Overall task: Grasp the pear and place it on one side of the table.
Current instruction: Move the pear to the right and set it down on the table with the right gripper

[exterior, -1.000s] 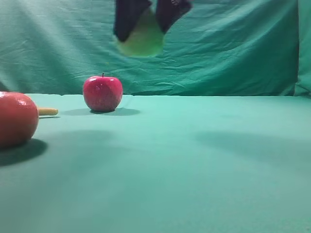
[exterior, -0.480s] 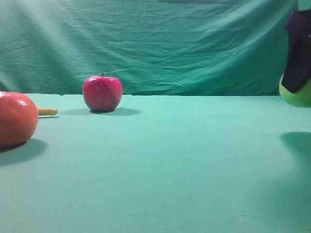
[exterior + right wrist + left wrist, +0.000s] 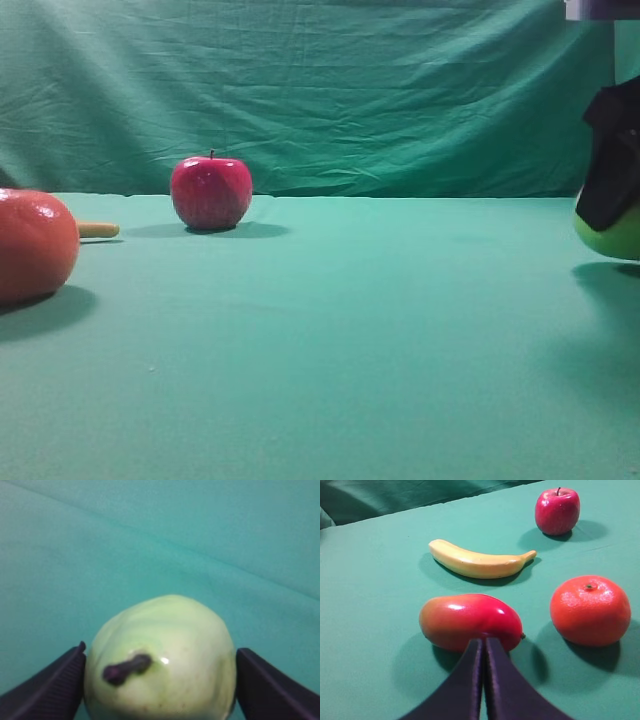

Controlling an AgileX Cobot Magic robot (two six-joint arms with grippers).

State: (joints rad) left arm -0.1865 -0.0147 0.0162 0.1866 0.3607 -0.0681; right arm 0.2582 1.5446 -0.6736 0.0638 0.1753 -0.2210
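Observation:
My right gripper is shut on the pear at the far right edge of the exterior view, low over the table. In the right wrist view the yellow-green pear with its dark stem fills the space between the two dark fingers, seen from the top. I cannot tell if the pear's base touches the cloth. My left gripper is shut and empty, its tips just in front of a red-yellow mango. The left gripper does not show in the exterior view.
A red apple stands at the back left, also in the left wrist view. A large orange-red fruit sits at the left edge, also in the left wrist view. A banana lies behind the mango. A wrinkled green curtain hangs behind.
My right gripper carried the pear from high at the top middle to the far right edge, then lowered it a little toward the table.

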